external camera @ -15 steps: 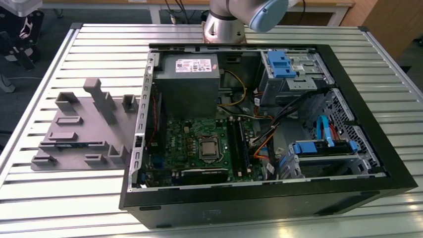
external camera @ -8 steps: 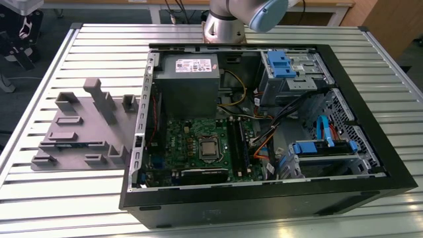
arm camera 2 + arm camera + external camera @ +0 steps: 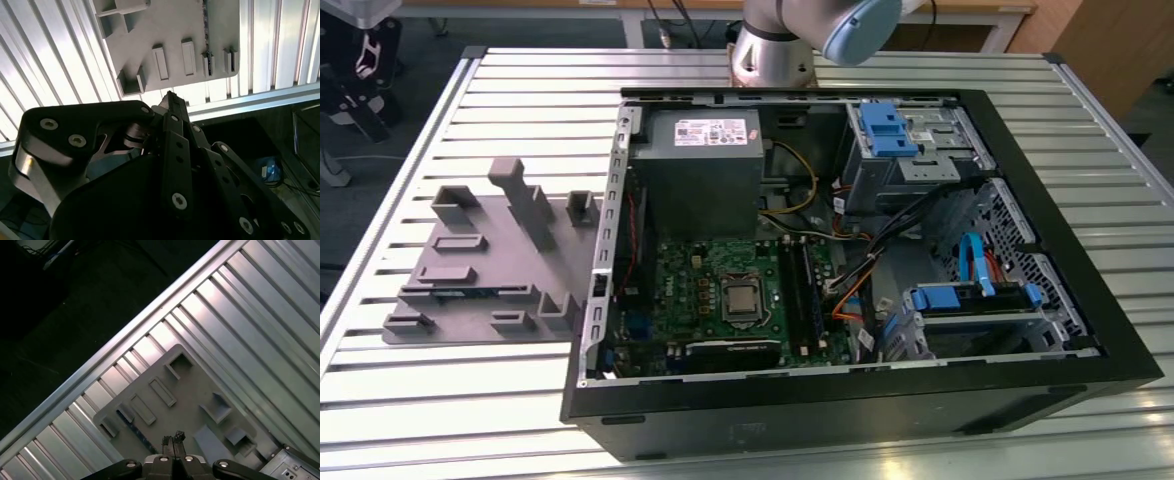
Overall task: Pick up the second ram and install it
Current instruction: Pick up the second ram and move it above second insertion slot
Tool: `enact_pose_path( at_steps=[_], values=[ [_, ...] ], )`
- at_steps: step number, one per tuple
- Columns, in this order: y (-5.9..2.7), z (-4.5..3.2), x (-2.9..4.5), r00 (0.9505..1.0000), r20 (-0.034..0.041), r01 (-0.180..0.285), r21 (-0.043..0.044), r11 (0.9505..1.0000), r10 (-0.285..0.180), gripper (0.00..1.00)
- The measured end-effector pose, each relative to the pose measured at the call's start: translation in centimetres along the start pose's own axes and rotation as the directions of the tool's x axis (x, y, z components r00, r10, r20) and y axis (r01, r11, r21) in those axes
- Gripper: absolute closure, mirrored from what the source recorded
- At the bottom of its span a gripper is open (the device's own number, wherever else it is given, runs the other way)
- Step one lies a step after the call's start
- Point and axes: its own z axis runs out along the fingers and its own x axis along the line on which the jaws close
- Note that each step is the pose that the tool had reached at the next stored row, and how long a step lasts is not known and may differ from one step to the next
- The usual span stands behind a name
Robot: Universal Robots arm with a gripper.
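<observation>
Ribbed aluminium table [image 3: 494, 100] spans the exterior view, slats running across the frame. Open black PC case [image 3: 854, 400] lies on it, ctr to the exterior view's right. Inside, the green motherboard [image 3: 720, 290] is lower left, a grey PSU [image 3: 700, 165] sits above it, and blue-tabbed drive bays [image 3: 901, 130] are upper right. Grey plastic tray [image 3: 467, 250] w/ upright blocks rests on the table just beside the case, at the exterior view's left, mid-height. Arm [image 3: 774, 45] rises at top ctr of that frame, behind the case.

Gripper [image 3: 173, 440] in the first wrist view hangs over the tray [image 3: 200, 390], well apart from it. Jaws are clenched, tips meeting, nothing btwn them. The second wrist view shows the gripper [image 3: 170, 100] the same way, tips together.

Second ram [image 3: 132, 427] is a thin dark-blue stick lying in the tray among low blocks, near one tray edge, apart from the gripper. In the exterior view the second ram [image 3: 464, 293] shows as a blue-green strip in the tray's lower-left part.
</observation>
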Motion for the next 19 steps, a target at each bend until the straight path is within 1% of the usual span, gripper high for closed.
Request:
enact_pose_path(
  at_steps=[2,4,19],
  values=[
    [0.01,0.01,0.02,1.0,0.0062,0.003,0.0056,1.0,-0.003,0.89],
    [0.01,0.0,0.01,0.9999,0.0082,0.009,0.0078,0.9999,-0.009,0.89],
    [0.02,0.01,0.02,0.9998,0.0082,0.017,0.0079,0.9998,-0.017,0.89]
  ],
)
